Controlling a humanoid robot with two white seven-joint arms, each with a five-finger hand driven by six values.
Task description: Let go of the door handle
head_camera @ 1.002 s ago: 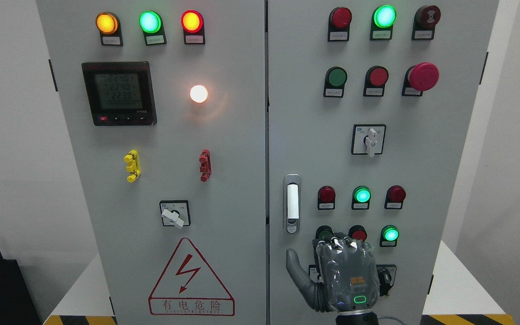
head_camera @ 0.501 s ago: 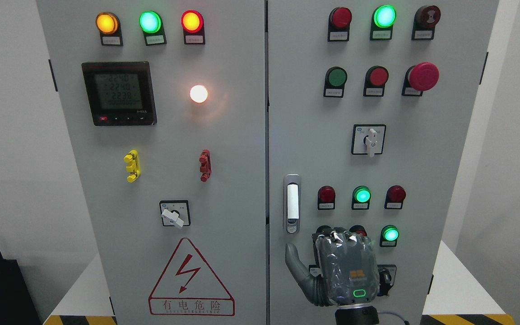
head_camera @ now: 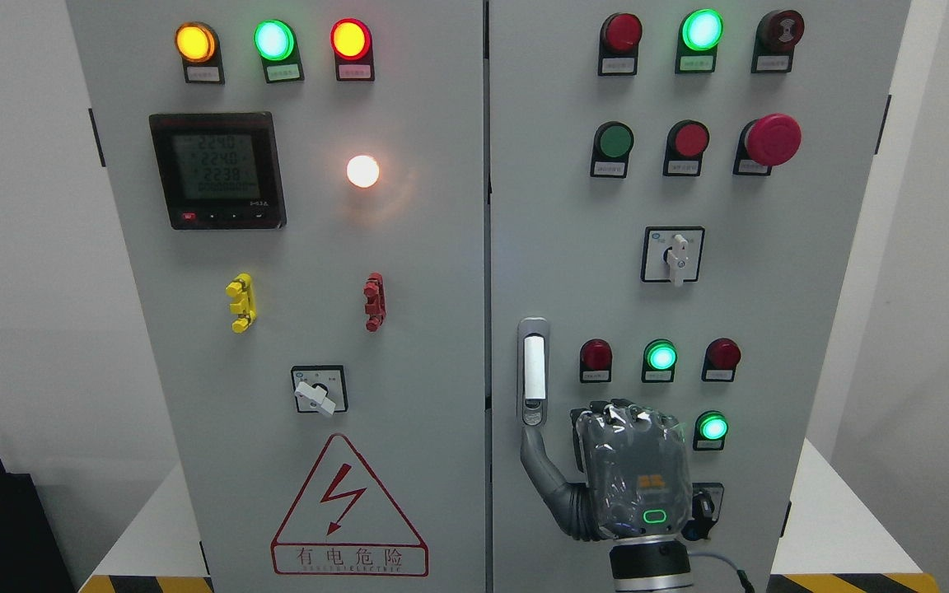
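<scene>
The door handle (head_camera: 533, 371) is a slim silver and white vertical latch on the left edge of the cabinet's right door (head_camera: 557, 247). My right hand (head_camera: 571, 422) rises from the bottom edge just below and to the right of it, with its back toward the camera. The thumb (head_camera: 534, 457) sticks out to the left, and its tip sits at the handle's lower end. The other fingers (head_camera: 610, 409) point at the panel, hold nothing, and cover two buttons. The left arm does not show.
The right door carries lit green lamps (head_camera: 661, 356), red lamps, a red mushroom stop button (head_camera: 773, 139) and a rotary switch (head_camera: 674, 255). The left door (head_camera: 425, 272) has a meter (head_camera: 217, 170), another switch (head_camera: 319, 390) and a warning triangle (head_camera: 348, 511). White platform edges flank the cabinet.
My right hand has moved upward along the right door. Its thumb tip, which was below the handle, now reaches the handle's lower end.
</scene>
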